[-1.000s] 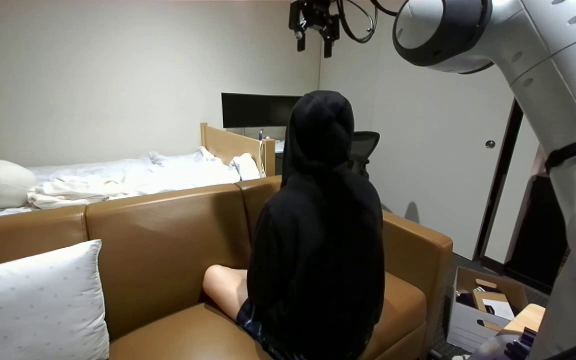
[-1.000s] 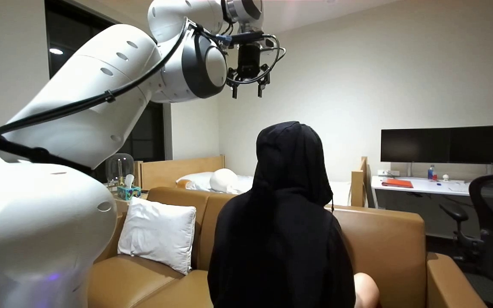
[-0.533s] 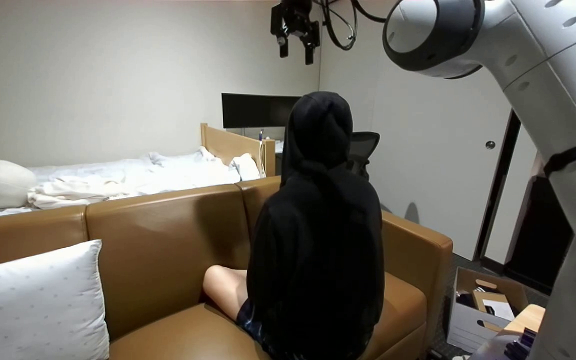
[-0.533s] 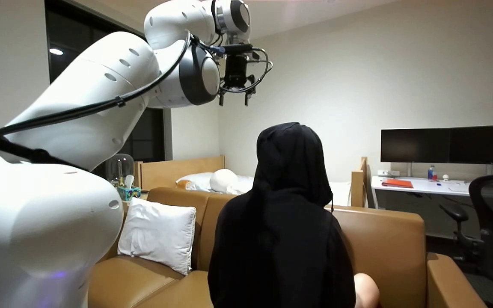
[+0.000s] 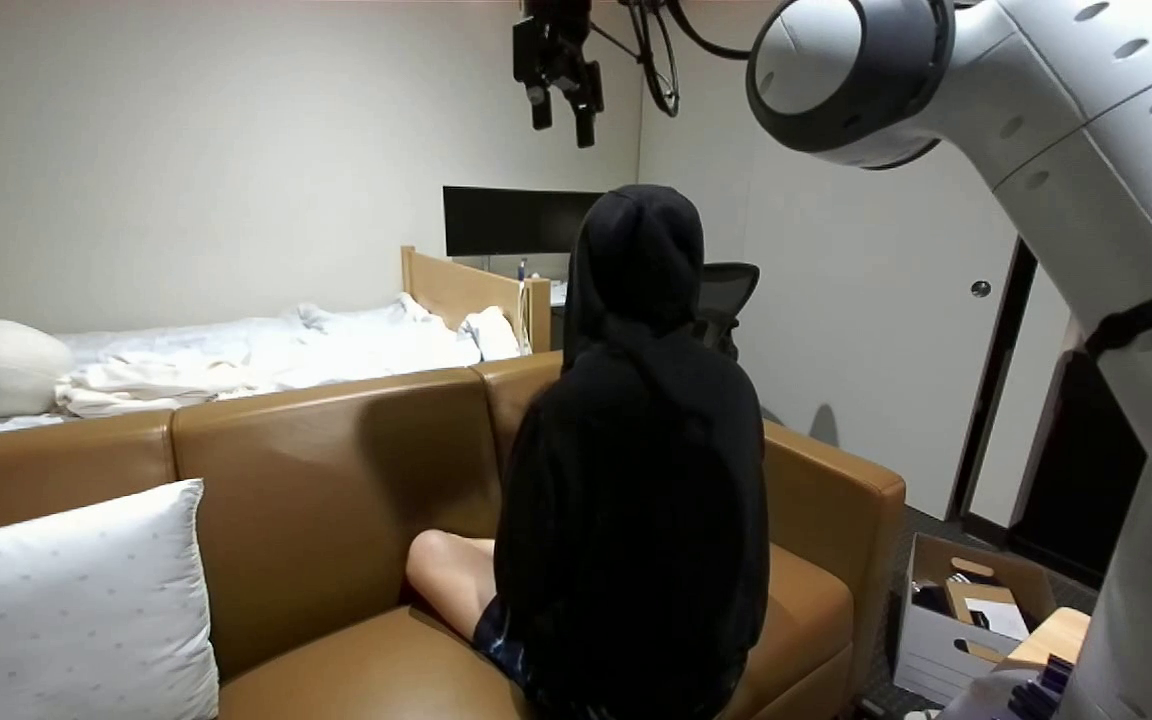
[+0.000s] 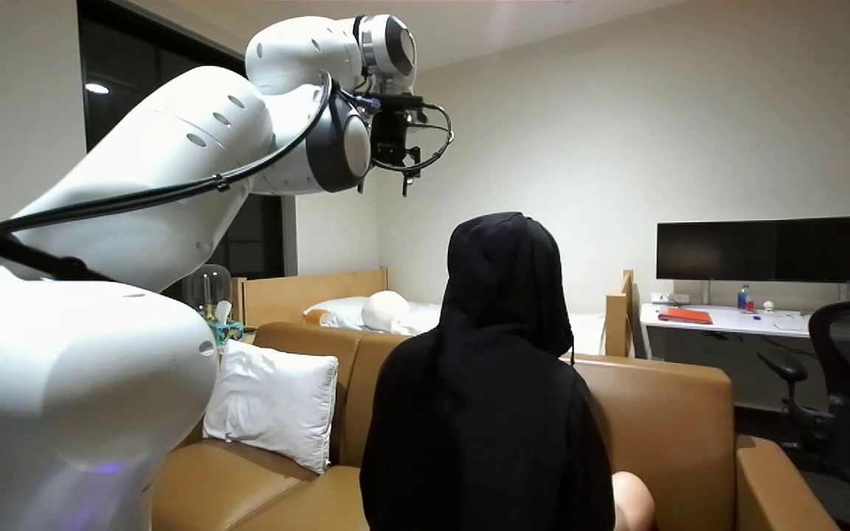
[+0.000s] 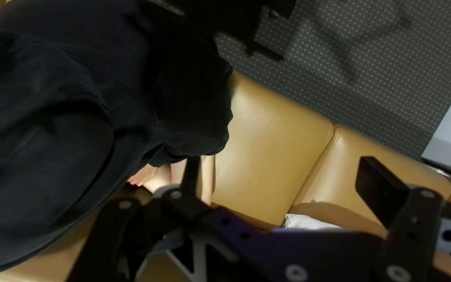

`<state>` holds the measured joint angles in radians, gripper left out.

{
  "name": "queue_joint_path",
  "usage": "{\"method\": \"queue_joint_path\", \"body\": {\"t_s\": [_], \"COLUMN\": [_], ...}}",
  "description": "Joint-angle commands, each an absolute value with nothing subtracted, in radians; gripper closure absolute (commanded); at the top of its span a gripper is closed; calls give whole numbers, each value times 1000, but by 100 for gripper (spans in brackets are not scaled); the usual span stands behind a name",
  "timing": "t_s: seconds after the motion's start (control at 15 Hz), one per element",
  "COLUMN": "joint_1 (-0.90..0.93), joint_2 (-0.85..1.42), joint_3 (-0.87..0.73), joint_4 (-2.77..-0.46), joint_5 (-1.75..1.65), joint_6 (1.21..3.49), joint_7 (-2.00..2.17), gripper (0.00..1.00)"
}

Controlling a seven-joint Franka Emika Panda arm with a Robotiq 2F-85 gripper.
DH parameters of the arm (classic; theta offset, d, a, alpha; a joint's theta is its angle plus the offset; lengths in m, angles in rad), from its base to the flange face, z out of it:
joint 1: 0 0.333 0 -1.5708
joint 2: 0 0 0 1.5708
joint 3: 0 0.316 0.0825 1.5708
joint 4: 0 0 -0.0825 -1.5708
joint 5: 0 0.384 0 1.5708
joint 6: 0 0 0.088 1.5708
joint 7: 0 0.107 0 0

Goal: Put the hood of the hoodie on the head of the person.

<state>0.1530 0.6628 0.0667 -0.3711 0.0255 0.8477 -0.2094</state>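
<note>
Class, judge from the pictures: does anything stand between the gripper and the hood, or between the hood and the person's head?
Nothing visible does. In both exterior views, only air separates the open gripper and the hood, which sits lower. The hood already covers the head of the person, with no obstacle showing there.

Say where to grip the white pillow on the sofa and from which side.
Probably its upper corner nearest the person, from above: the pillow stands tilted in front of the backrest, with that corner pointing up, apparently thin enough for the open end effector.
</note>
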Motion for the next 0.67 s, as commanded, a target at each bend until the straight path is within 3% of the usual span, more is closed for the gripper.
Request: {"method": "queue_joint_path", "body": {"t_s": [0.0, 0.6], "joint_1": [174, 238], "joint_2": [655, 727], "joint_3": [78, 56], "joint_4": [-393, -391], "joint_5": [7, -77], "joint_6": [793, 773], "joint_7": [-288, -336], "gripper": [0, 0]}}
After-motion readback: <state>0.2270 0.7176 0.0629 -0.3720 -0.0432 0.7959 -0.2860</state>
